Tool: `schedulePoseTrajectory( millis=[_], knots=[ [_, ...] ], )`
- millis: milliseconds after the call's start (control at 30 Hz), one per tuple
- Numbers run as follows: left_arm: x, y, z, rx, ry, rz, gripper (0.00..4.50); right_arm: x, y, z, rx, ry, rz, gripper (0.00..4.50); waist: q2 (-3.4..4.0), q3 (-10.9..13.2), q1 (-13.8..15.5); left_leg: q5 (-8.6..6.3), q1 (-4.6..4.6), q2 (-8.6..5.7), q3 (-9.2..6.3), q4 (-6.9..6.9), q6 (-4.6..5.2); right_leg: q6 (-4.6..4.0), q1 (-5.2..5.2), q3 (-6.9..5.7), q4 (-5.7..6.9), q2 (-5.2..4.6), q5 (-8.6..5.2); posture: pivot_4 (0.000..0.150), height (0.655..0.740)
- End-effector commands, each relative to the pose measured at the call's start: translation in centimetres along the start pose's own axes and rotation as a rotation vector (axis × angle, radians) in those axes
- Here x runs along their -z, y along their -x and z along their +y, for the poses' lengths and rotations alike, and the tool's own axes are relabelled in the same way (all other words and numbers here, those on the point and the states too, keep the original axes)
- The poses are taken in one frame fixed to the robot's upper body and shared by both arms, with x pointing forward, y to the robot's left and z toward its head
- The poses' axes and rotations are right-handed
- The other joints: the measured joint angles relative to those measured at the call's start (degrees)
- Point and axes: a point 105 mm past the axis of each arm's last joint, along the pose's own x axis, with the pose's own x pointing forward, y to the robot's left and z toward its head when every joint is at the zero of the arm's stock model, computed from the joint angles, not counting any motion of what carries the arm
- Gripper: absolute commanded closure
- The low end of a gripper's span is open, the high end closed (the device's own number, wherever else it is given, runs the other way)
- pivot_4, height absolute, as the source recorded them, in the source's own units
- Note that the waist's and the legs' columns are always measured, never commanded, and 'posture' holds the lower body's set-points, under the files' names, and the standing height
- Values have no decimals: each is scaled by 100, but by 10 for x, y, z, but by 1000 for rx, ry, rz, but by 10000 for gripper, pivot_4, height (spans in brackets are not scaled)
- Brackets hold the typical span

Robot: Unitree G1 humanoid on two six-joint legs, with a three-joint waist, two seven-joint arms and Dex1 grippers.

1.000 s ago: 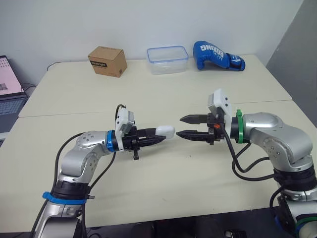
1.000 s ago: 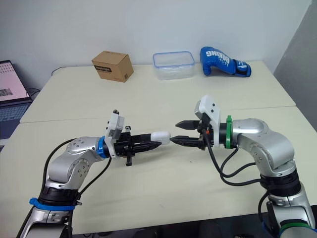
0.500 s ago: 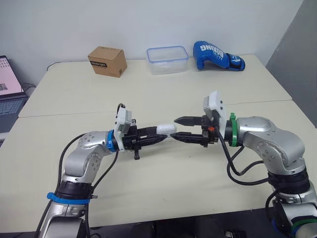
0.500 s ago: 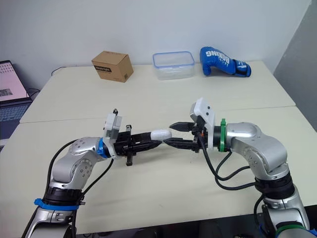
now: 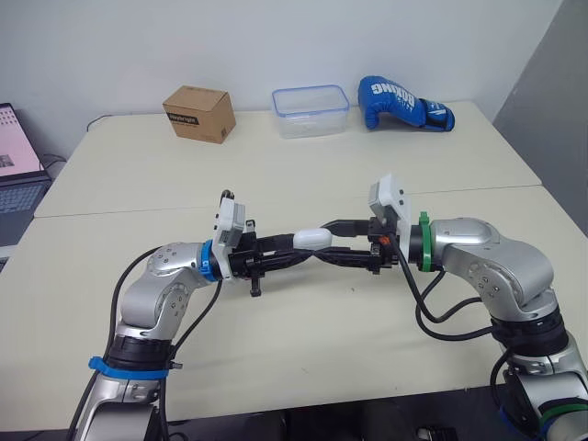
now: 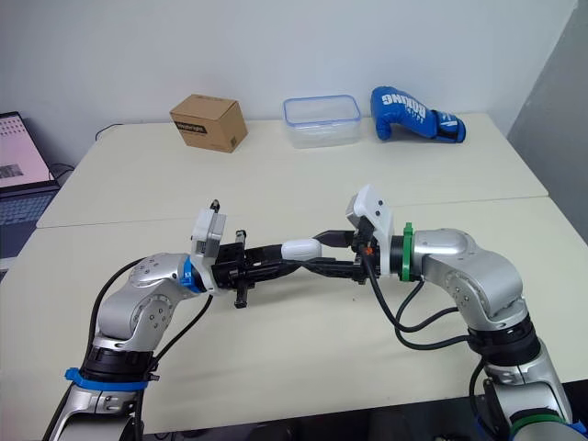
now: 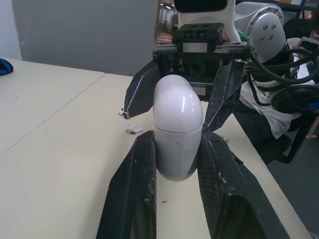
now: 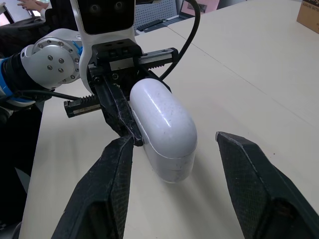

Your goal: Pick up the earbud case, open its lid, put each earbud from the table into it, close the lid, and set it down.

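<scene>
Near the middle of the frame, the left gripper (image 7: 177,149) is pinching the white earbud case (image 5: 312,238) between its two black fingers and holding it up off the table (image 5: 276,349). The lid is sitting closed, with a thin line showing where it meets the bottom part. The right gripper (image 5: 323,241) is pointing in from the right with its fingers spread wide, one on each side of the case's round end. One finger is sitting just beside the case and the other is standing apart from it.

Along the far edge, in the upper part of the frame, a brown cardboard box (image 5: 198,113) is showing a dark printed marking too small to read. Next to it a clear plastic tub (image 5: 310,110) with a blue rim is sitting. Right of that, a blue boxing glove (image 5: 404,102) is showing white letters that look like "BOXING". At the left edge of the frame a laptop (image 5: 16,179) is glowing pink, and its writing is too small to read.

Bare tabletop is spreading out under both grippers, toward the front edge and out to both sides. A thin seam is running across the table just behind the grippers. The box, tub and glove are sitting well apart from the case.
</scene>
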Motion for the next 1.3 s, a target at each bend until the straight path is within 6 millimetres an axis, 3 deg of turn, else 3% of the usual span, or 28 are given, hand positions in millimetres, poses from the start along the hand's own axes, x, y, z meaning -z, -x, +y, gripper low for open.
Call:
schedulePoseTrajectory(
  millis=[33,800,900,1033,1200,1300],
  knots=[
    [-8,-4,-10,49,-35,-15,37540,-14,1,-2,10,51,-35,18035,0,0,0,0,0,0,0,0,0,0,0,0,0,0,0,1500,7307],
    [0,-2,-17,50,-32,-2,37540,-26,0,-5,5,49,-76,18035,0,0,3,0,0,0,0,-1,0,0,0,0,-1,0,0,1500,7307],
    [-2,0,-7,3,-67,-10,37540,-35,12,1,-44,61,-70,18035,0,0,11,0,0,0,-1,-2,0,0,0,0,-1,0,0,1500,7307],
    [-10,1,3,-21,-118,-32,37540,-41,36,-19,28,97,40,18035,0,0,15,0,0,-1,0,-1,0,0,1,0,-3,0,0,1500,7307],
    [-15,-2,13,-43,-158,-63,37540,-23,71,-65,246,161,336,18035,-2,-1,14,-1,1,-2,9,-4,1,0,3,1,-9,-1,0,1500,7307],
    [-14,-4,17,-61,-163,-69,37540,-3,88,-78,310,145,459,18035,-2,-1,7,-1,0,1,12,-6,1,0,-1,2,-7,0,0,1500,7307]
  ],
)
